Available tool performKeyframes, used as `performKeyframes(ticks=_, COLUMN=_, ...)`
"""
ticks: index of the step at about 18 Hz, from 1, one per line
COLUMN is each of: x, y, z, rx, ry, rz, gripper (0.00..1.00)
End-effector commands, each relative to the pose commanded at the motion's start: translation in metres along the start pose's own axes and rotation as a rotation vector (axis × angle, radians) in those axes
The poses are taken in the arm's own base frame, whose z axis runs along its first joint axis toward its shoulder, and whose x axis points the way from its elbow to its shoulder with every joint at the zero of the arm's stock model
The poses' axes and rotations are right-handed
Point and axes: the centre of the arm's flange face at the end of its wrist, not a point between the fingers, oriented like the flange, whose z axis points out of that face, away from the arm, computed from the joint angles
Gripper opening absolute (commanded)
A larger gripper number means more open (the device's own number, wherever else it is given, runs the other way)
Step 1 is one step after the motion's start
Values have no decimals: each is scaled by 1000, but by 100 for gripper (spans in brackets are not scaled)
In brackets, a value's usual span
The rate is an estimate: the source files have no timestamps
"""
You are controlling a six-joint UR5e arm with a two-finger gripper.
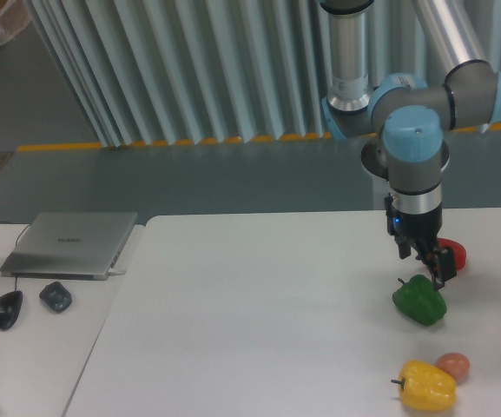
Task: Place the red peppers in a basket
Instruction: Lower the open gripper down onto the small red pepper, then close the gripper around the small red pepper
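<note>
The glossy red bell pepper point(454, 254) is half hidden behind the end effector point(438, 269), whose grip is open; the adjacent green bell pepper point(420, 300) may be knocked.

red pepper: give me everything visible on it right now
The red pepper is mostly hidden. Only a small glossy red patch shows, at the right of the table, behind the gripper, whose dark fingers cover its left part. No full outline is visible. It looks to be resting on the tabletop just up and right of the green pepper; whether the two peppers touch cannot be told, but the fingers are not closed on the red one. No basket is in view.
</note>
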Motion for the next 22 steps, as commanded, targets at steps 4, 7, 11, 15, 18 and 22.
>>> performKeyframes(ticks=4, x=4, y=2, z=8, rx=-58, ry=4, rz=149, gripper=100)
performKeyframes(ticks=7, x=11, y=9, z=19, rx=-99, ry=34, rz=350, gripper=100)
performKeyframes(ticks=11, x=14, y=16, z=26, rx=-134, ry=52, rz=471, gripper=100)
performKeyframes(ticks=15, x=15, y=33, z=24, rx=-157, ry=107, rz=487, gripper=100)
performKeyframes(ticks=18, x=13, y=50, z=31, rx=-169, ry=187, rz=505, gripper=100)
performKeyframes(ticks=22, x=11, y=65, z=40, rx=-172, ry=253, rz=486, gripper=100)
